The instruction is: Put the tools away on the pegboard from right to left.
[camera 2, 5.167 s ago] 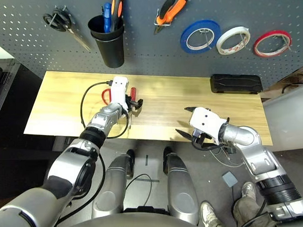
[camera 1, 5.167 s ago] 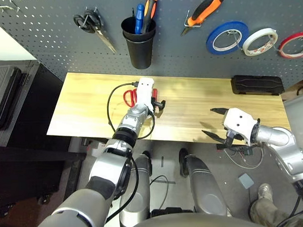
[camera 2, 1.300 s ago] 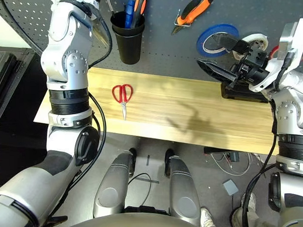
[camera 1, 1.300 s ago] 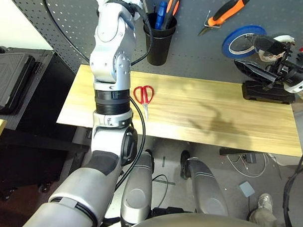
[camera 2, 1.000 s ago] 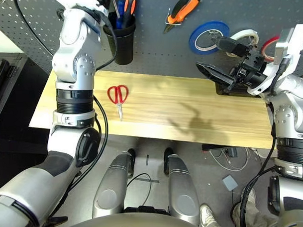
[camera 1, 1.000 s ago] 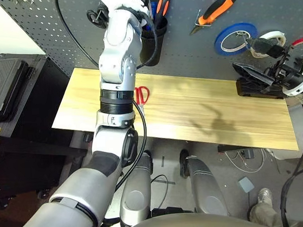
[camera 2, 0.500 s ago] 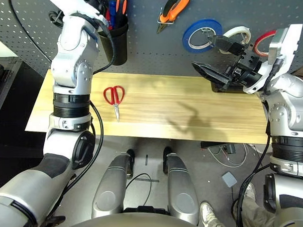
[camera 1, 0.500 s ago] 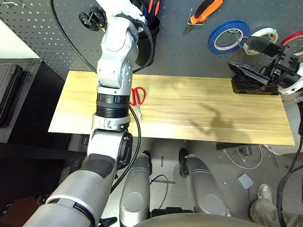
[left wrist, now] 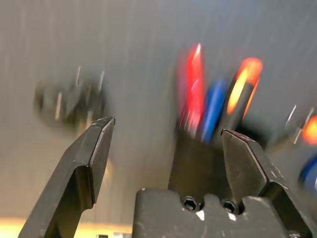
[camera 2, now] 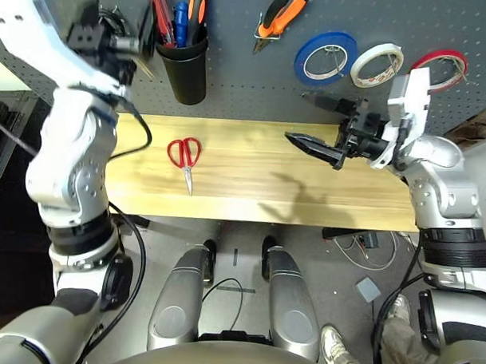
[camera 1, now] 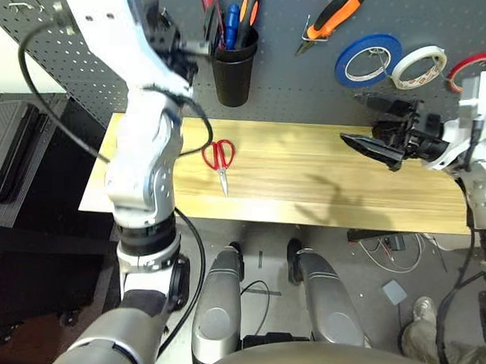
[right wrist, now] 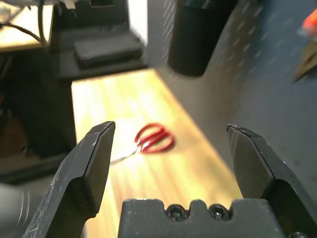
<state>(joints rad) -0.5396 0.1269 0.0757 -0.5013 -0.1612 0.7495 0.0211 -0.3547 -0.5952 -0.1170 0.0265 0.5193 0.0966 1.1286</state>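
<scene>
One tool is left on the pale wooden surface (camera 1: 307,176): the red-handled scissors (camera 1: 219,157), lying flat near its left part, blades toward the front edge. On the dark grey perforated pegboard (camera 1: 303,76) hang the thin red tape ring (camera 1: 471,69) at far right, the orange-and-black-handled needle-nose pliers (camera 1: 332,21), and the slim red-handled screwdriver (camera 1: 210,9) standing in the black cup (camera 1: 233,66). The left gripper (left wrist: 166,144) is raised before the pegboard beside the cup, fingers spread and empty; the right gripper (camera 2: 319,125) hovers over the surface's right part, fingers also released. My worry is the pickup: flat scissors give the fingers little to bite, so they may skid or slide off the front edge, and hooking a handle loop could fail if they hang tilted.
</scene>
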